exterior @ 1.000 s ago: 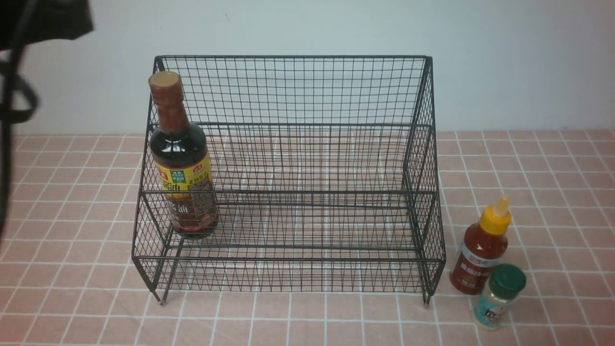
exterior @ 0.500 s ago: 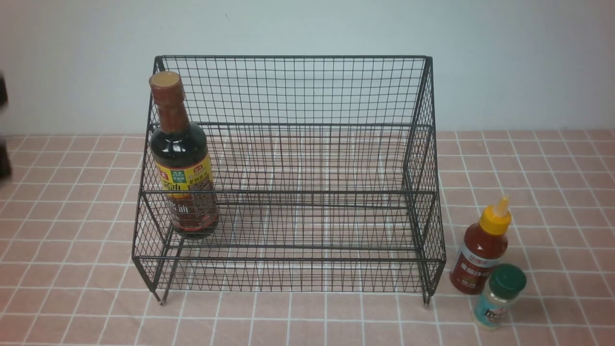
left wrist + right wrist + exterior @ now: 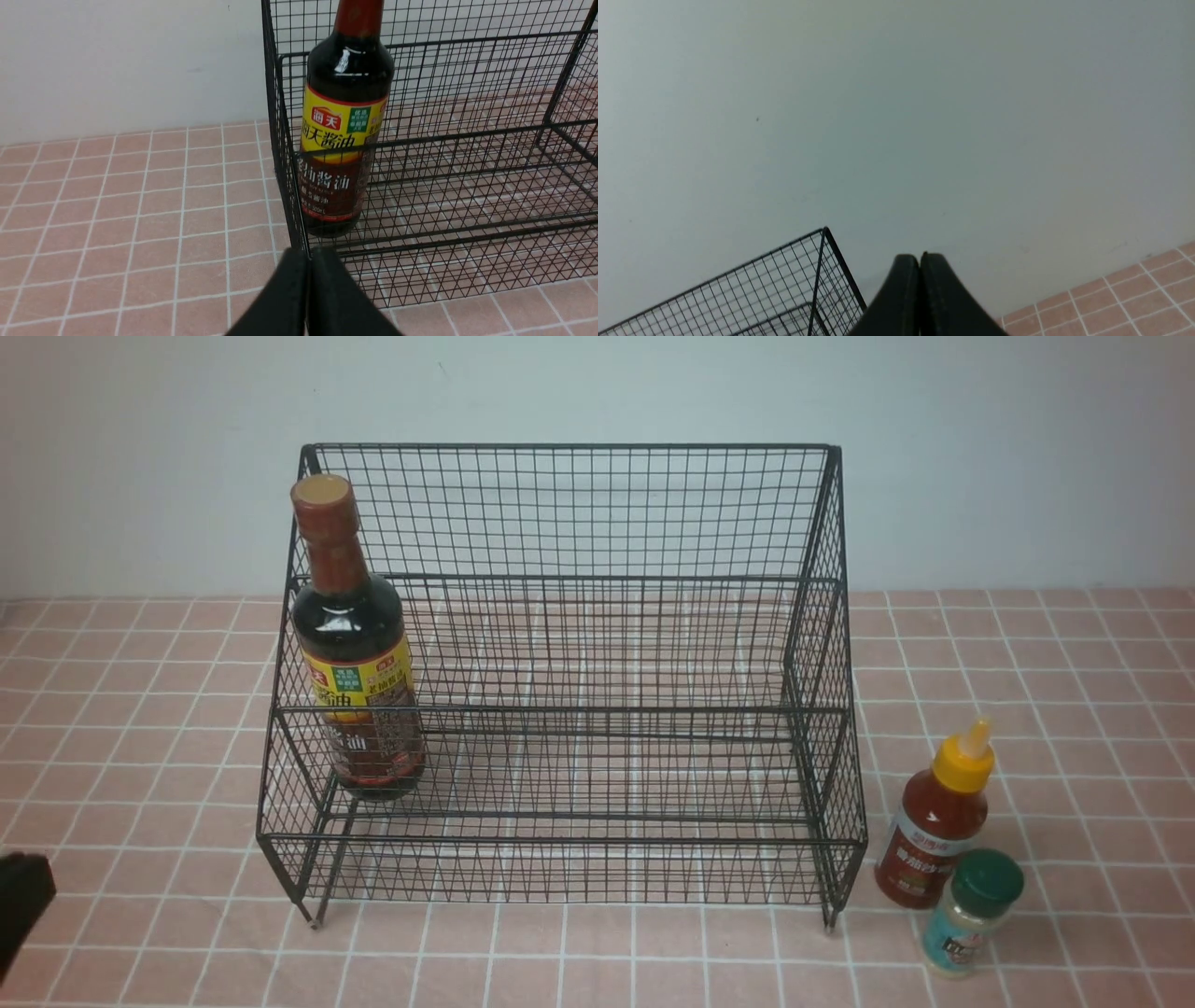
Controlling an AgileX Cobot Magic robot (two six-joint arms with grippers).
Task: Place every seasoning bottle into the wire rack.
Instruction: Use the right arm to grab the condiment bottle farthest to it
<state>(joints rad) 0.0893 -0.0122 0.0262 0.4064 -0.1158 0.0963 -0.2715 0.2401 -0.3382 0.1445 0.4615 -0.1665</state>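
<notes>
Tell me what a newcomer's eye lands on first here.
The big black wire rack fills the middle of the pink tiled table, with a tall dark soy-sauce bottle upright inside at its left end. To the rack's right, outside it, a red squeeze bottle and a green-lidded shaker stand together.

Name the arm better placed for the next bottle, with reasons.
Right, probably: the red squeeze bottle and green-lidded shaker stand outside the wire rack's right end; the soy-sauce bottle is already inside.
</notes>
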